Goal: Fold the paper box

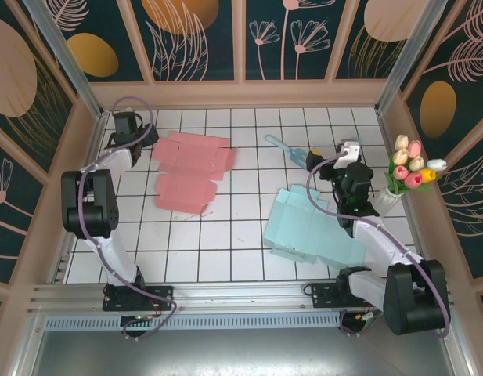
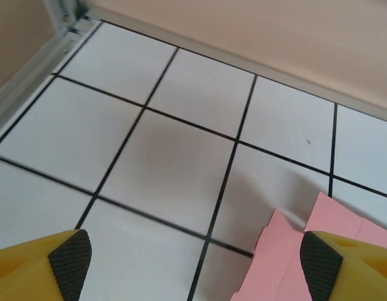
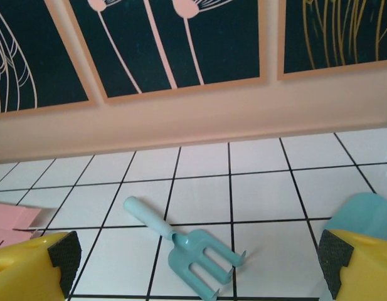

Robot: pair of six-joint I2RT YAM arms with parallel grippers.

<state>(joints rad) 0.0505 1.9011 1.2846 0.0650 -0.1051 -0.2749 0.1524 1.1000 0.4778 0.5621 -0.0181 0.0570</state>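
Pink paper box (image 1: 190, 168): flat, unfolded, on white tiled tabletop (image 1: 225, 251), well left of teal hand fork (image 1: 292, 149). Light blue paper box (image 1: 308, 227): also flat, just nearer arm bases than fork. Left gripper (image 2: 194, 266): released, jaws wide, nothing between them; far left of fork, at pink box's left edge, box corner just beside one finger. Right gripper (image 3: 199, 258): released, empty, hovering just right of fork. Tulip vase (image 1: 398, 184): right of fork, near side wall.
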